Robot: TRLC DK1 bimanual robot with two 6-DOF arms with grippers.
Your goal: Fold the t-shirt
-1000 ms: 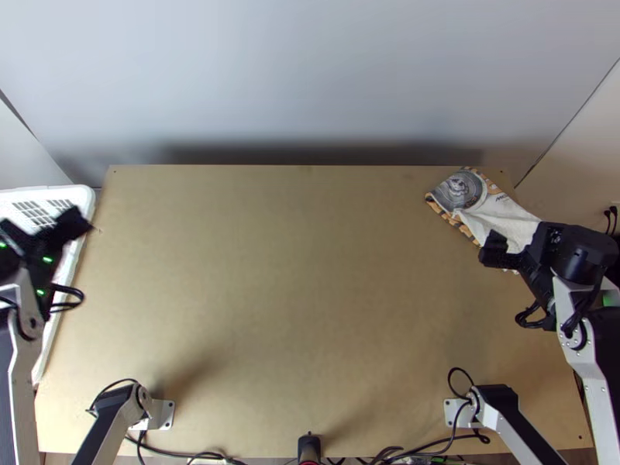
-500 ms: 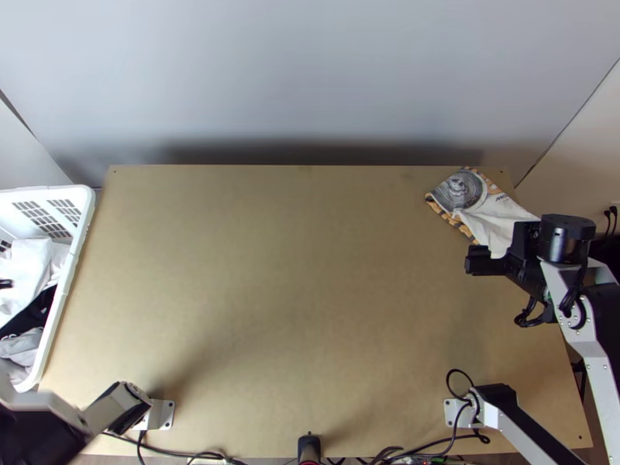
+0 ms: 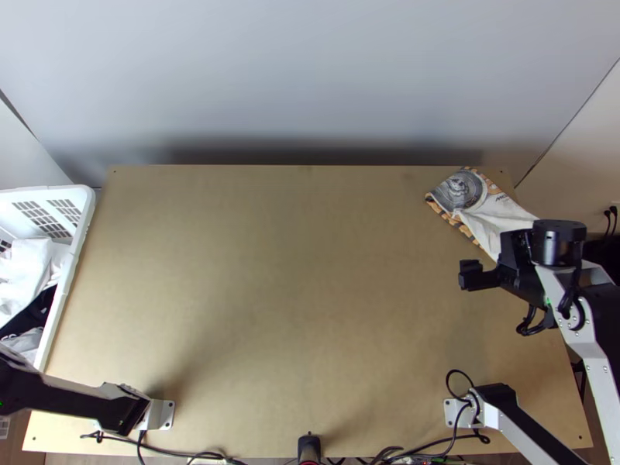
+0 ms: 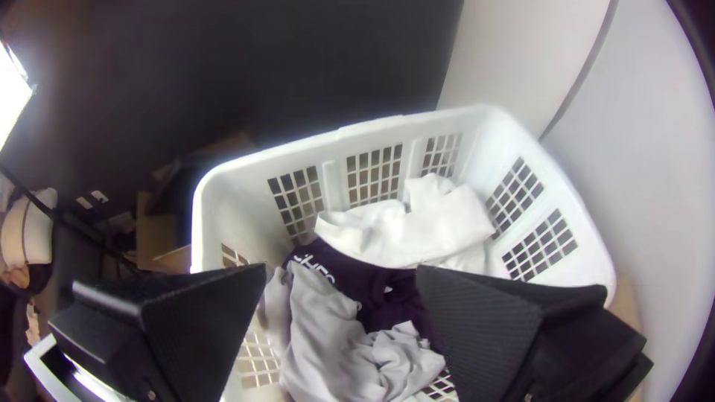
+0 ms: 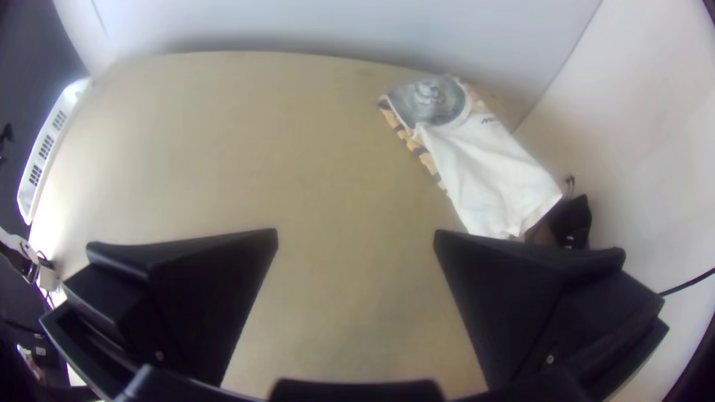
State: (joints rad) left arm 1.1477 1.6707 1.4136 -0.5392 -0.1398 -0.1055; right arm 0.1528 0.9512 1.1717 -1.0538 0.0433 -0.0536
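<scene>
The printed t-shirt (image 5: 491, 175) is laid folded at the far right corner of the surface (image 3: 294, 271) and is best not brushed by the open right pincer (image 5: 356, 231). Next, the white garment (image 4: 417, 231) in the laundry basket (image 4: 555, 182) should be pinched singly by the left pincer (image 4: 341, 266), also spread wide, and raised slowly.

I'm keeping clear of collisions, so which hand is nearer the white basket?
Left. The left hand faces into the white basket; the right hand is across the table, near the printed cloth.
</scene>
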